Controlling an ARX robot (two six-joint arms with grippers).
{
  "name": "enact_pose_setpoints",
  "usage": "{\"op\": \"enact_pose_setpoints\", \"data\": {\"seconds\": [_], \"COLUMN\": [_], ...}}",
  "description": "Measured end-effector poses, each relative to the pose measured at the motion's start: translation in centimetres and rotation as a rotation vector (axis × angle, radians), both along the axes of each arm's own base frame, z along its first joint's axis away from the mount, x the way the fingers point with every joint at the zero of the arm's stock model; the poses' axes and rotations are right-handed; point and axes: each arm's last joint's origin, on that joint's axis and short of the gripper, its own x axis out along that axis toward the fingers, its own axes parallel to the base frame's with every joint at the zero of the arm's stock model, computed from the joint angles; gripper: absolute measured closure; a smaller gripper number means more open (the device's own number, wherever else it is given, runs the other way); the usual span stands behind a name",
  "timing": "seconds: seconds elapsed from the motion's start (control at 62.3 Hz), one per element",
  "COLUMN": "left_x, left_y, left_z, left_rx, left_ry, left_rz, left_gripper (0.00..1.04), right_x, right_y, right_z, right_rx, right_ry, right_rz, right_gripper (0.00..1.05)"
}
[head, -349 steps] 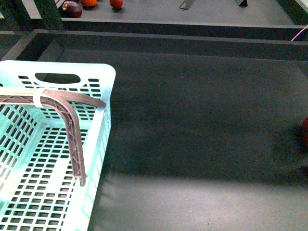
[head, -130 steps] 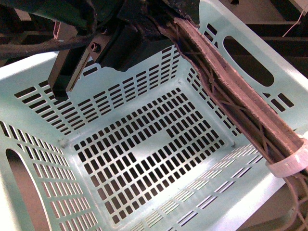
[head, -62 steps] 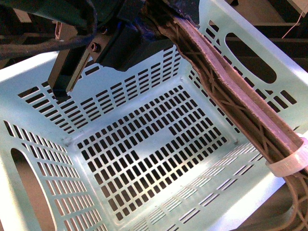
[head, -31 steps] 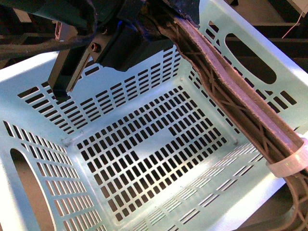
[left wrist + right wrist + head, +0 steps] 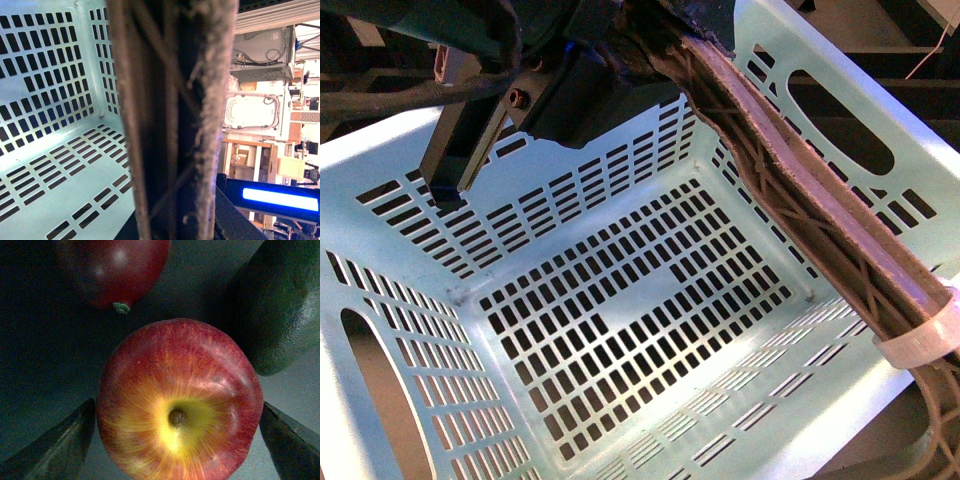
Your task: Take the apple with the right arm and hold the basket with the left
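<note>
My right claw (image 5: pixel 172 442) hangs spread over the apple (image 5: pixel 180 390), one dark finger on each side of it. Whether either finger touches the skin I cannot tell.

The apple sits stem-up on the dark desk (image 5: pixel 35 365), its yellow dimple facing the wrist camera. I judge it firm and fairly weighty, with a smooth, waxy skin that could slip under a light pinch and bruise under a hard one. The best hold looks to be across its widest girth, where my fingers now stand.

Room is tight. A maroon fruit (image 5: pixel 112 270) lies just beside the apple. A dark green fruit (image 5: pixel 280 305) crowds another side and sits near one of my fingers. The two sides where the fingers stand look open, so a straight lift should clear both neighbours, while a sideways drag would probably knock them.

In the front view the basket (image 5: pixel 620 300) fills the frame, tilted and empty. Its ribbed handle runs from my left claw (image 5: pixel 790 190) along its right wall. I cannot tell whether that claw pinches the handle or only hooks it. The basket looks light and stiff, and its slotted floor has ample room for the apple.
</note>
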Motion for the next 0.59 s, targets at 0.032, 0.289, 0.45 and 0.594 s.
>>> {"op": "enact_pose_setpoints", "data": {"seconds": [0.032, 0.289, 0.45, 0.594], "left_x": [0.0, 0.0, 0.0, 0.0], "left_y": [0.0, 0.0, 0.0, 0.0], "left_z": [0.0, 0.0, 0.0, 0.0], "left_rx": [0.000, 0.000, 0.000, 0.000], "left_ry": [0.000, 0.000, 0.000, 0.000], "left_rz": [0.000, 0.000, 0.000, 0.000], "left_gripper": [0.98, 0.98, 0.98, 0.98], "right_x": [0.0, -1.0, -2.7, -3.7], "right_y": [0.0, 0.1, 0.3, 0.6], "right_z": [0.0, 0.6, 3.4, 8.1], "right_rx": [0.000, 0.020, 0.038, 0.047], "right_ry": [0.000, 0.004, -0.038, -0.143], "right_rz": [0.000, 0.039, 0.123, 0.200], "right_gripper": [0.23, 0.34, 0.34, 0.34]}}
